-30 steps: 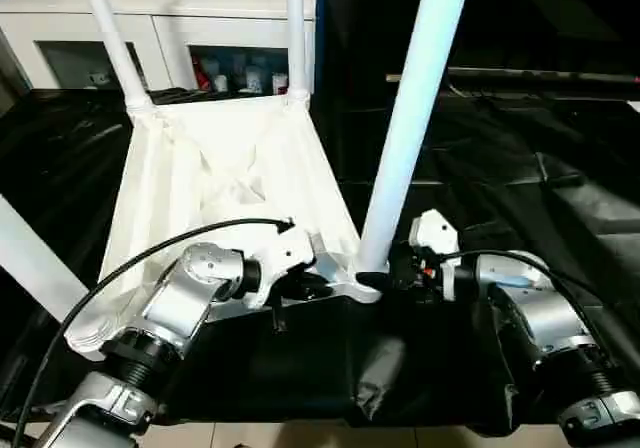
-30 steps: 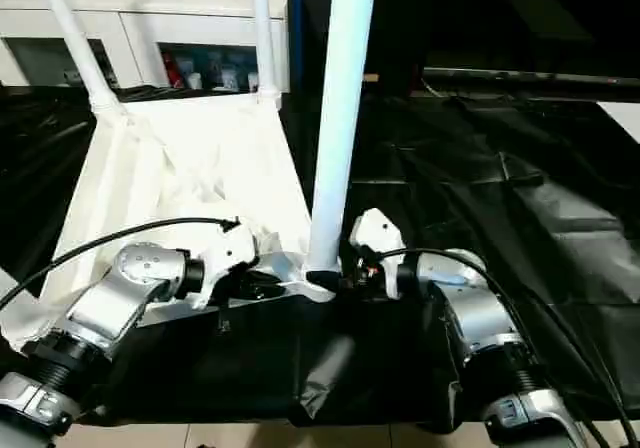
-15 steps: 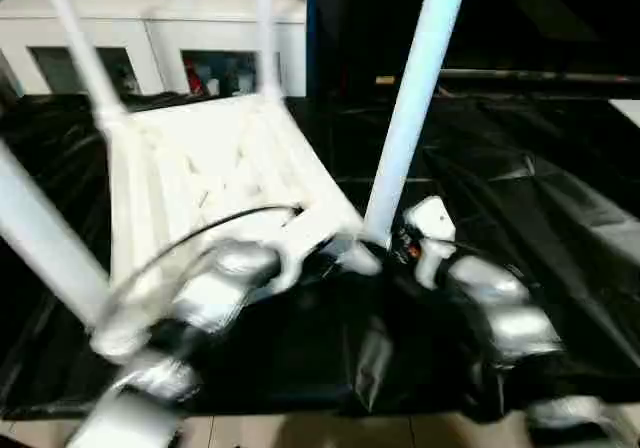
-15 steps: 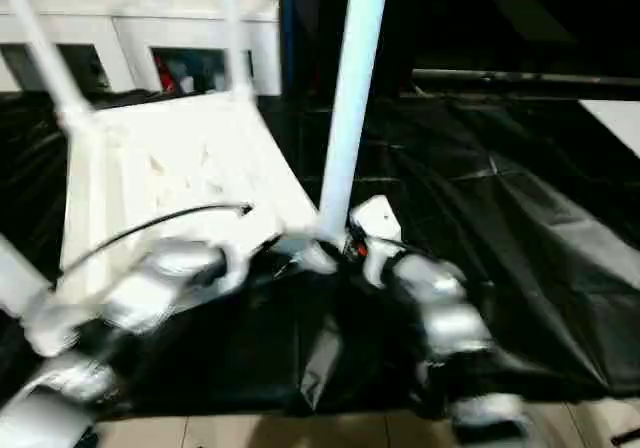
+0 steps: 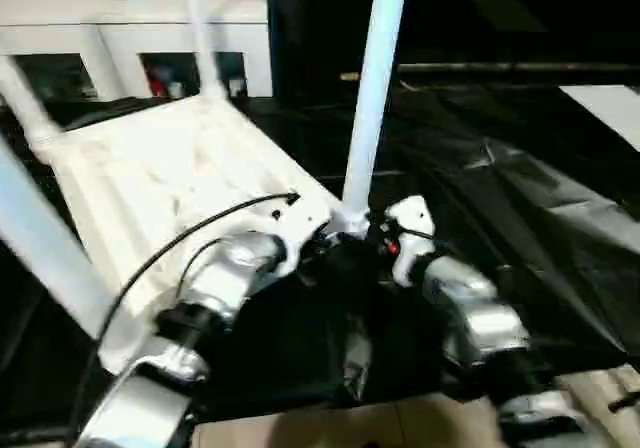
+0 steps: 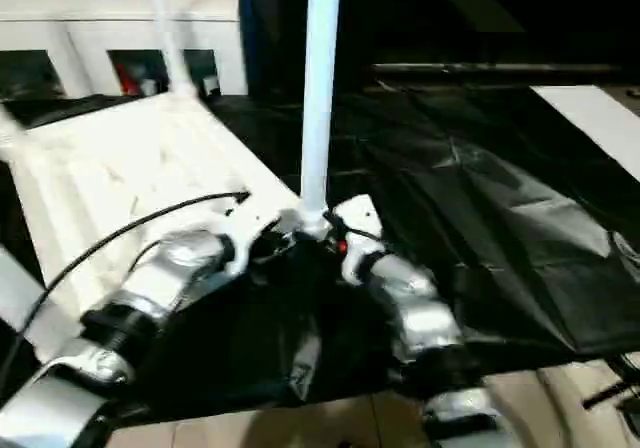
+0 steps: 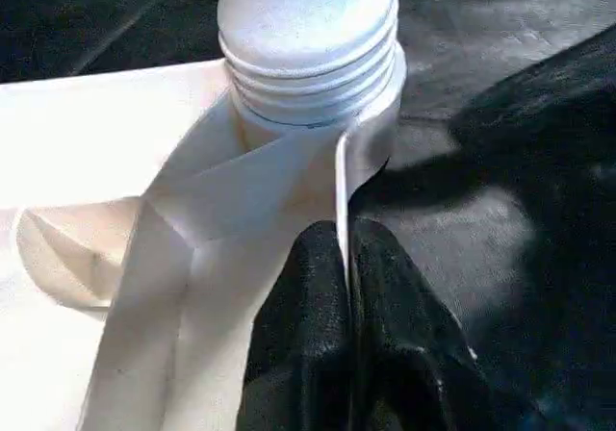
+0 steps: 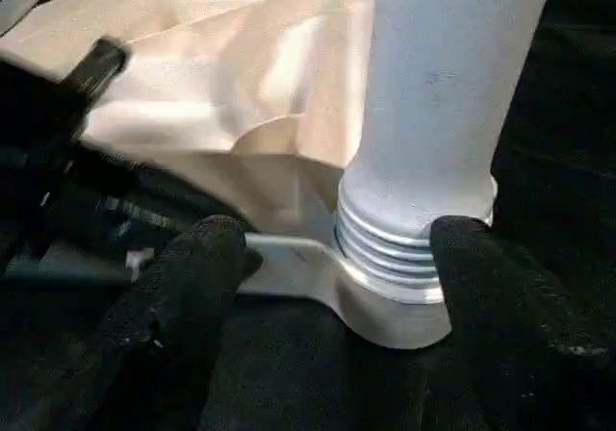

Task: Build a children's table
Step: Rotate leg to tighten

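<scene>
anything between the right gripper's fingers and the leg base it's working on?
Nothing visible. The right gripper has its fingers spread either side of the leg at its threaded base, gaps bare. The left gripper pinches the tabletop rim beside that socket, not between them.

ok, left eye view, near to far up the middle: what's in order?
Right arm → near-right leg at its socket → tabletop → far leg → white cabinet.
</scene>
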`<state>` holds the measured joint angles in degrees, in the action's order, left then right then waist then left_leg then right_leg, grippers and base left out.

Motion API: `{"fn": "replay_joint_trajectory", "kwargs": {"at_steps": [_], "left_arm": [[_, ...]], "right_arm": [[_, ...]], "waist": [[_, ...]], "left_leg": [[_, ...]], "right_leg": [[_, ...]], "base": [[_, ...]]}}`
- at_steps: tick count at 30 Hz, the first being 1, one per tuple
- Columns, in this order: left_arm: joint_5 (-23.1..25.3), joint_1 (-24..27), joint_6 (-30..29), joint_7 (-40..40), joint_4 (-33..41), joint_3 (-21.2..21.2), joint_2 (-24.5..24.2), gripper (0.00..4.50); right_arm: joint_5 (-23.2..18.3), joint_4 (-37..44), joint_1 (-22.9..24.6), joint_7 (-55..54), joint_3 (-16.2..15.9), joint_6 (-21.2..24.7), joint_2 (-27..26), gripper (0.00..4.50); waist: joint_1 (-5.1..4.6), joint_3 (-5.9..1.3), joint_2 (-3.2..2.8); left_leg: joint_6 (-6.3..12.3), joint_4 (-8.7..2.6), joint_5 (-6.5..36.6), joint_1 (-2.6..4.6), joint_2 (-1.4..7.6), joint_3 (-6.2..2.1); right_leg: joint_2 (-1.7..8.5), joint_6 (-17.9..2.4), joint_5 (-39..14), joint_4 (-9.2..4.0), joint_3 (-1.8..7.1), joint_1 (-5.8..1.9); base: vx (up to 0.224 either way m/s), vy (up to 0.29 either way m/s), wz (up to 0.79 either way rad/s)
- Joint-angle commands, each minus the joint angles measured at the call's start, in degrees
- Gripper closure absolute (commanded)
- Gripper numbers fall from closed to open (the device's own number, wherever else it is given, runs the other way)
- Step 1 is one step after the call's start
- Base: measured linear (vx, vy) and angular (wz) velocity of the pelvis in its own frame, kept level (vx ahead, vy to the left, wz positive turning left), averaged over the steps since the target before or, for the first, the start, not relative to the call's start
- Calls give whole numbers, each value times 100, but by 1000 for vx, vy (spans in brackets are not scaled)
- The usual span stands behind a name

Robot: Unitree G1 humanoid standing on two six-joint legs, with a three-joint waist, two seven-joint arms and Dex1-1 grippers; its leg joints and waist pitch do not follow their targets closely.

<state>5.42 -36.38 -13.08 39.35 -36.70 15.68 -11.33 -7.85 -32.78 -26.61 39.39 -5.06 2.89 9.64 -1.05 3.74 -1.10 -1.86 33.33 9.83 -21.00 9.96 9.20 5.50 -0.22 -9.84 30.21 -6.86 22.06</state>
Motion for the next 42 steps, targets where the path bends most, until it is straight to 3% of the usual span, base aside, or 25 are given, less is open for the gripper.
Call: {"fn": "replay_joint_trajectory", "kwargs": {"at_steps": [1, 3, 4, 5, 9, 12, 13, 17, 19, 21, 23, 32, 42], "left_arm": [[-152, 102, 234, 601, 324, 194, -95, 450], [-301, 285, 362, 1243, 620, 320, -318, 450], [-301, 285, 362, 1243, 620, 320, -318, 450], [-390, 427, 386, 1741, 869, 449, -554, 450], [-468, 556, 253, 2068, 1135, 486, -777, 450], [-559, 624, 216, 2313, 1332, 488, -890, 450], [-597, 642, 192, 2384, 1401, 480, -907, 450], [-751, 678, 114, 2622, 1607, 496, -908, 450], [-774, 682, 89, 2652, 1655, 500, -901, 450], [-777, 688, 67, 2677, 1702, 514, -886, 450], [-775, 694, 56, 2695, 1725, 518, -884, 450], [-754, 718, -24, 2739, 1810, 526, -921, 450], [-726, 739, -68, 2678, 1773, 531, -924, 450]], "right_arm": [[-162, 252, -6, 510, -52, 67, 250, 122], [-191, 377, 34, 993, -95, -2, 620, 122], [-191, 377, 34, 993, -95, -2, 620, 122], [-161, 473, 70, 1350, -103, -69, 914, 122], [-160, 649, 155, 1862, -168, -71, 1312, 122], [-170, 855, 267, 2209, -288, -8, 1554, 122], [-196, 915, 294, 2309, -340, 15, 1595, 122], [-210, 1110, 421, 2660, -611, 63, 1615, 122], [-138, 1080, 416, 2655, -654, -8, 1570, 122], [-9, 851, 302, 2497, -665, -158, 1431, 122], [53, 740, 231, 2411, -681, -234, 1353, 122], [-3, 604, 56, 2410, -654, -253, 1207, 122], [-188, 509, 59, 2595, -558, -281, 1134, 173]], "waist": [[45, -316, 32], [110, -316, 28], [134, -313, 30], [182, -317, 30], [353, -351, 46], [415, -383, 71], [438, -403, 87], [504, -421, 108], [527, -430, 108], [544, -447, 96], [552, -455, 98], [543, -424, 106], [548, -438, 114]], "left_leg": [[-17, -470, 3278, 153, 297, -172], [25, -487, 3063, 150, 330, -141], [28, -488, 3045, 153, 326, -135], [41, -480, 2953, 161, 321, -117], [81, -474, 2511, 190, 350, -24], [182, -456, 2073, 154, 342, 30], [257, -439, 1805, 104, 343, 42], [414, -365, 1495, 102, 324, 112], [425, -344, 1399, 117, 321, 125], [457, -341, 1132, 61, 329, 111], [447, -336, 1053, 54, 322, 107], [298, -366, 1357, 66, 325, 88], [353, -347, 1217, 53, 319, 94]], "right_leg": [[451, -683, -3090, -465, 209, -156], [439, -819, -2798, -414, 263, -139], [438, -844, -2792, -413, 265, -139], [445, -853, -2827, -396, 290, -130], [393, -1100, -2210, -275, 404, -90], [376, -1229, -1816, -196, 453, -126], [378, -1276, -1571, -140, 478, -158], [339, -1305, -1502, -87, 541, -109], [331, -1338, -1514, -69, 558, -92], [329, -1387, -1290, -16, 546, -130], [324, -1402, -1219, -2, 537, -143], [316, -1224, -1733, -51, 537, -137], [313, -1264, -1538, -28, 537, -148]], "base": [[0, 0, 0], [0, 0, 0], [0, 0, 0], [0, 0, 0], [0, 0, 0], [0, 0, 0], [0, 0, 0], [0, 0, 0], [0, 0, 0], [0, 0, 0], [0, 0, 0], [0, 0, 0], [0, 0, 0]]}}
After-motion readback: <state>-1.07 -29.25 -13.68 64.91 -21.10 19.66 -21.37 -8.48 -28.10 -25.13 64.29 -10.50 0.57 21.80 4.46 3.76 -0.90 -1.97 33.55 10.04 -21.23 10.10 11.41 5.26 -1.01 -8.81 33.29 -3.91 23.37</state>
